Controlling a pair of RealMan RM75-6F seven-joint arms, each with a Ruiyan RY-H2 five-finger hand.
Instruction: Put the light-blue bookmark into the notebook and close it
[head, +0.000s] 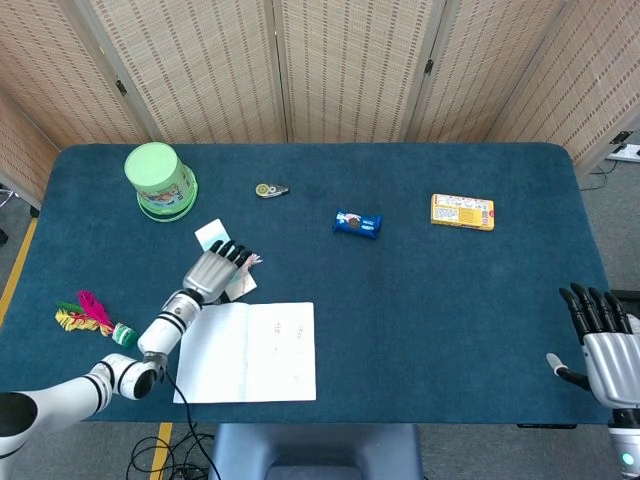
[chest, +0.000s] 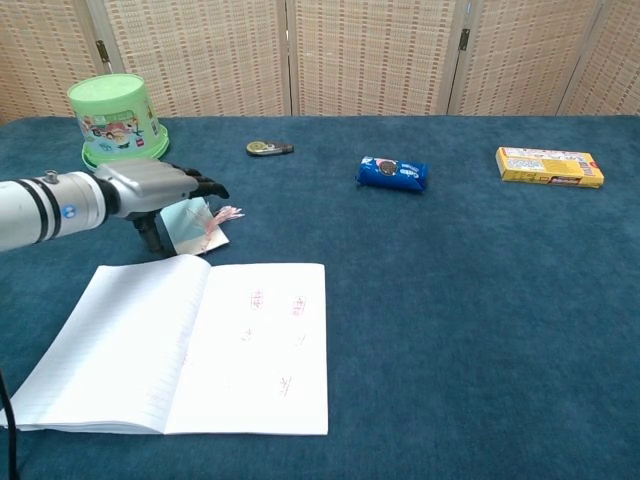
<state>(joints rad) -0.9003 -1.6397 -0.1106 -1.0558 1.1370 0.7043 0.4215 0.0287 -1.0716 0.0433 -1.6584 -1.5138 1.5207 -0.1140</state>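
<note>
The light-blue bookmark (head: 212, 236) (chest: 193, 227) lies tilted just above the open notebook's (head: 250, 350) (chest: 190, 345) top left corner, its pink tassel (chest: 229, 213) sticking out to the right. My left hand (head: 214, 272) (chest: 160, 188) covers most of the bookmark. Its fingers stretch over the top and its thumb points down at the near edge, so it grips the bookmark. The notebook lies flat with both white pages showing. My right hand (head: 604, 345) hovers off the table's right front corner, fingers spread and holding nothing. The chest view does not show it.
A green upturned cup (head: 160, 181) (chest: 116, 119) stands at the back left. Further right are a small round tape (head: 270, 190), a blue snack pack (head: 357, 223) (chest: 392, 172) and a yellow box (head: 462, 211) (chest: 549, 166). A bright feather toy (head: 88, 312) lies near the left edge.
</note>
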